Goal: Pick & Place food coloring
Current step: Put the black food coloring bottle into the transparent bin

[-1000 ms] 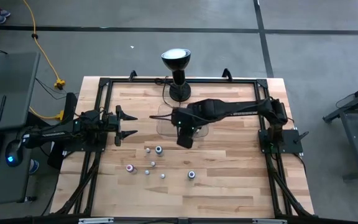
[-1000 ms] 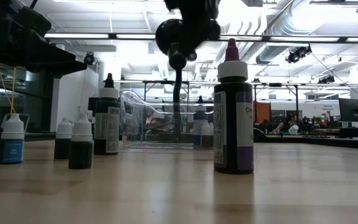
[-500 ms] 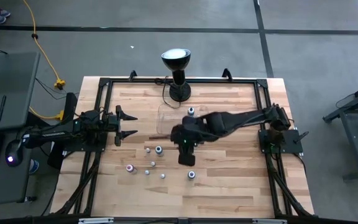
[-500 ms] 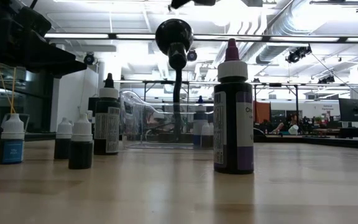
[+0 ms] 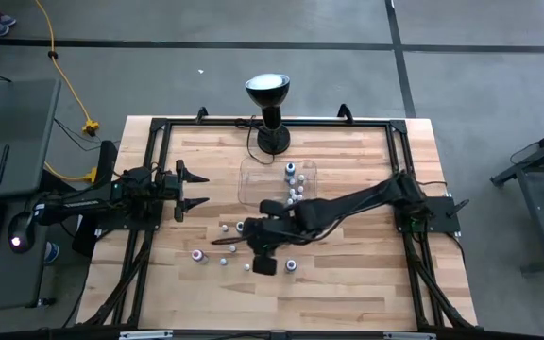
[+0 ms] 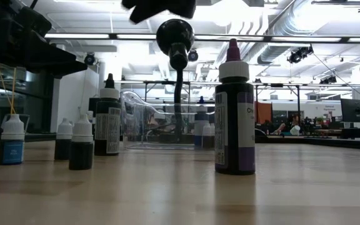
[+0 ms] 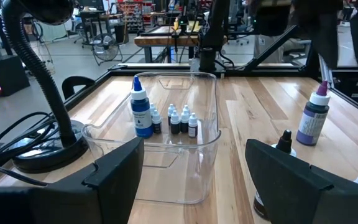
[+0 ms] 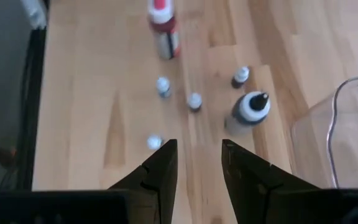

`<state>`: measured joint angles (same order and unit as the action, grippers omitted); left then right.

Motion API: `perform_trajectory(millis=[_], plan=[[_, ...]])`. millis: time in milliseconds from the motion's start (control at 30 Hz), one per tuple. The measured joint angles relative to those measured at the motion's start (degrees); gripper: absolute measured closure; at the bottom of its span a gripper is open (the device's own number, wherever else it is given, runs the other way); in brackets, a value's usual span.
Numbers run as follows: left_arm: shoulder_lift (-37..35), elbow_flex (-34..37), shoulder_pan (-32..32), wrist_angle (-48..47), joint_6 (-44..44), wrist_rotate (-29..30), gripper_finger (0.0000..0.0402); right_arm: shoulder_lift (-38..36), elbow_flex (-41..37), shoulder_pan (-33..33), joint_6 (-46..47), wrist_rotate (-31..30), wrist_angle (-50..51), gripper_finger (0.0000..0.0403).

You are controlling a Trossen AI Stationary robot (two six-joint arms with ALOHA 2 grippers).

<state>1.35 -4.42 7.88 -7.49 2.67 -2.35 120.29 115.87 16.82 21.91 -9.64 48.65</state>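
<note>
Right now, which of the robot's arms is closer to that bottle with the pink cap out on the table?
Right. The right gripper hangs over the loose bottles, a short way from the pink-capped bottle. The left gripper waits farther off, near the table's left edge, fingers open.

A robotics lab or workshop in an open industrial hall. The butcher-block table (image 5: pixel 348 283) with its black metal frame stands on a bare concrete floor (image 5: pixel 480 76) marked with dark tape lines. At ten o'clock a yellow extension cord (image 5: pixel 53 42) trails off. Exposed ceiling ducts (image 6: pixel 292 25), strip lighting and further workbenches (image 7: pixel 166 38) fill the background.
</note>
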Motion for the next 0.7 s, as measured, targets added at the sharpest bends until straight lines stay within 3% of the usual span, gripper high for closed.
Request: perform_trajectory(millis=[233,433,700], plan=[[0.0,0.01,-0.01,0.0,-0.01,0.0,0.0124,3.99,-0.02,-0.18,6.33,-1.71,-0.87,0.0278],[0.0,0.01,0.0,0.0,0.0,0.0,0.0124,6.8,-0.02,-0.31,8.28,-2.28,-2.7,0.0229],[0.01,0.02,0.0,0.0,0.01,0.0,0.0124,8.0,-1.46,-0.5,8.15,-10.82,-5.25,0.0171]])
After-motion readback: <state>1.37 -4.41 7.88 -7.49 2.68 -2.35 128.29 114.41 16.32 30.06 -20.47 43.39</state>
